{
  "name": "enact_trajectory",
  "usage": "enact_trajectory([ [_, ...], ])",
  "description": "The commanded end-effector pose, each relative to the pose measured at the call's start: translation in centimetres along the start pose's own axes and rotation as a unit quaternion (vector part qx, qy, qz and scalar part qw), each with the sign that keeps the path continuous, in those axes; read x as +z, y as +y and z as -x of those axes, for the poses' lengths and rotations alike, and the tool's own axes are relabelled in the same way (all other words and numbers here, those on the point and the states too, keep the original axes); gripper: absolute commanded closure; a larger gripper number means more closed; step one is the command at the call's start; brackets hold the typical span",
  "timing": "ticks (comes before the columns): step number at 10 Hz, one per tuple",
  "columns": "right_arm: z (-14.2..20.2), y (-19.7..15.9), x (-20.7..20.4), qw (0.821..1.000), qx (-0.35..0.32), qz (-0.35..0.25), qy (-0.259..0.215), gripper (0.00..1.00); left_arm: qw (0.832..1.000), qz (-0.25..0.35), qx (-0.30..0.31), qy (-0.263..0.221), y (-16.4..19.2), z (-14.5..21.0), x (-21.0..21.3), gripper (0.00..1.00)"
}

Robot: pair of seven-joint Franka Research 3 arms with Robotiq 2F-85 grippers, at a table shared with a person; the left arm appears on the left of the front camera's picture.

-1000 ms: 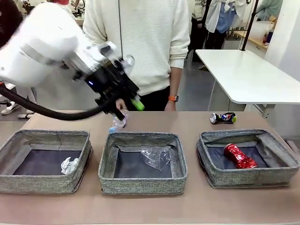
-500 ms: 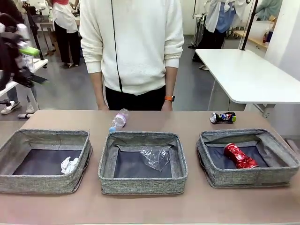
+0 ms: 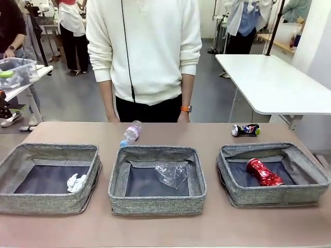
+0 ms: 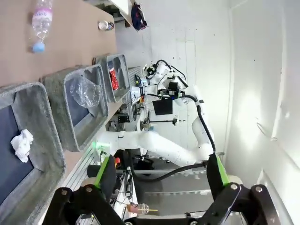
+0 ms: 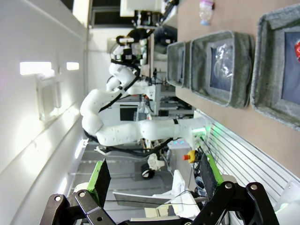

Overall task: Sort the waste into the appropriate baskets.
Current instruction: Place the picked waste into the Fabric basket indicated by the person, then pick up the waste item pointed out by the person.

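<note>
Our left pincer (image 4: 160,172) has swung away from the bottle (image 3: 131,132) and off to the left side of the worktop (image 3: 217,227). A second ago it hung right over the bottle. Now it looks across the worktop from the side. Its two fingers (image 4: 104,173) are spread wide with nothing between them. We see the right pincer (image 5: 154,173) spread wide too, and it holds nothing.

None of the waste has moved. The bottle lies on its side on the worktop, just behind the middle basket (image 3: 158,204), with its blue cap (image 3: 124,143) toward that basket. The dark-blue can (image 3: 245,129) lies on the worktop behind the right basket (image 3: 274,195). The paper ball (image 3: 77,182) sits in the left basket (image 3: 49,203), near its right wall. The plastic cup (image 3: 172,172) lies in the middle basket. The red can (image 3: 264,172) lies in the right basket. We see the three baskets in a row, a little apart from each other.

The person (image 3: 145,51) in a white top stands at the far side with arms down, a little more to the left than a second ago.
</note>
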State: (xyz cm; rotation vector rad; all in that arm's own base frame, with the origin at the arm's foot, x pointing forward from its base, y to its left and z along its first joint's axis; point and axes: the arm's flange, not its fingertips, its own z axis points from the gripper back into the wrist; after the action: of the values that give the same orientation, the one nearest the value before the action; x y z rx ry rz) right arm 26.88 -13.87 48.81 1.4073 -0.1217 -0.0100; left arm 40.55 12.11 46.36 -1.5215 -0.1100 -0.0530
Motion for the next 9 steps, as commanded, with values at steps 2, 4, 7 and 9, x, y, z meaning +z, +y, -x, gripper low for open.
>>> enact_trajectory([
  [2,-0.06,0.18,-0.15,1.0,0.006,-0.004,-0.005,0.0,1.0,-0.005,-0.024,-0.003,-1.23,-1.0,0.72,0.0],
  [4,-0.06,0.18,-0.15,1.0,0.006,-0.004,-0.005,0.0,1.0,-0.005,-0.024,-0.003,-1.23,-1.0,0.72,0.0],
  [7,-0.06,0.18,-0.15,1.0,0.006,-0.004,-0.005,0.0,1.0,-0.005,-0.024,-0.003,-1.23,-1.0,0.72,0.0],
  [9,-0.06,0.18,-0.15,1.0,0.006,-0.004,-0.005,0.0,1.0,-0.005,-0.024,-0.003,-1.23,-1.0,0.72,0.0],
])
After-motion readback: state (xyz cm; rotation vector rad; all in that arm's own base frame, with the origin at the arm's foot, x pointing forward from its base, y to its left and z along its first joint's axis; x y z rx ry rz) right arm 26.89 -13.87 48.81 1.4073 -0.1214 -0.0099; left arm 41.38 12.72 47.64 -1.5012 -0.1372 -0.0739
